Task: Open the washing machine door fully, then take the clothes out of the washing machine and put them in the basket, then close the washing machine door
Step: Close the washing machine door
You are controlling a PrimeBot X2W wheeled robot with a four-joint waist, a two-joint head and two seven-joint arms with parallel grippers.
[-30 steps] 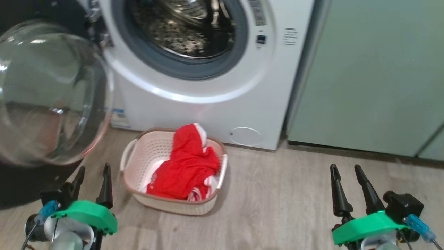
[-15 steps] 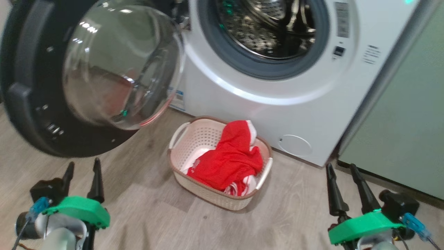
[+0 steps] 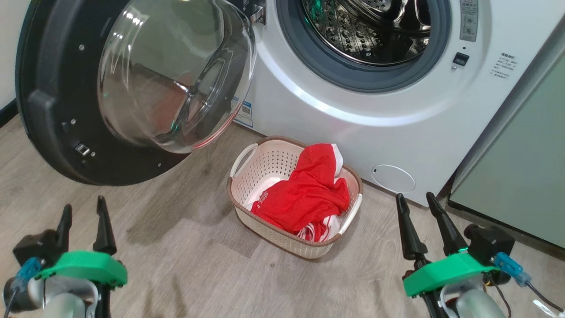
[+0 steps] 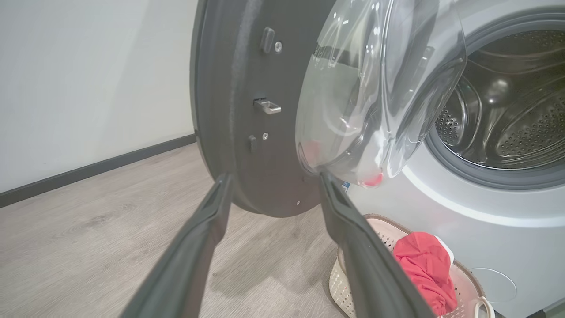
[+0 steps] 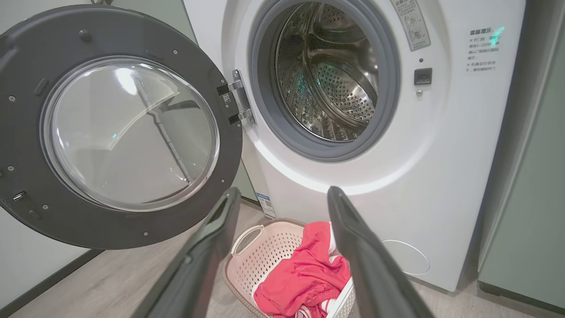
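Observation:
The white washing machine [image 3: 353, 132] [image 5: 441, 185] stands ahead, its steel drum showing no clothes inside. The washing machine door [image 3: 57, 110] [image 4: 238, 110] [image 5: 26, 145], black-rimmed with a clear glass bowl, hangs wide open to the left. On the floor before the machine sits the cream basket [image 3: 282, 234] [image 5: 260, 251] [image 4: 340, 282] holding the red clothes [image 3: 309, 194] [image 5: 304, 278] [image 4: 423, 269]. My left gripper [image 3: 84, 212] [image 4: 273, 181] is open and empty, low at the left, below the door. My right gripper [image 3: 415, 203] [image 5: 282, 194] is open and empty, right of the basket.
Pale-green cabinet doors [image 3: 521, 176] [image 5: 529, 221] stand right of the machine. A white wall with a dark skirting [image 4: 88, 168] runs behind the open door. Wood-look floor [image 3: 185, 265] lies around the basket.
The head camera has swung left, so the whole picture has shifted and the door now shows almost whole. Both grippers stay open and empty; the clothes lie unchanged in the basket.

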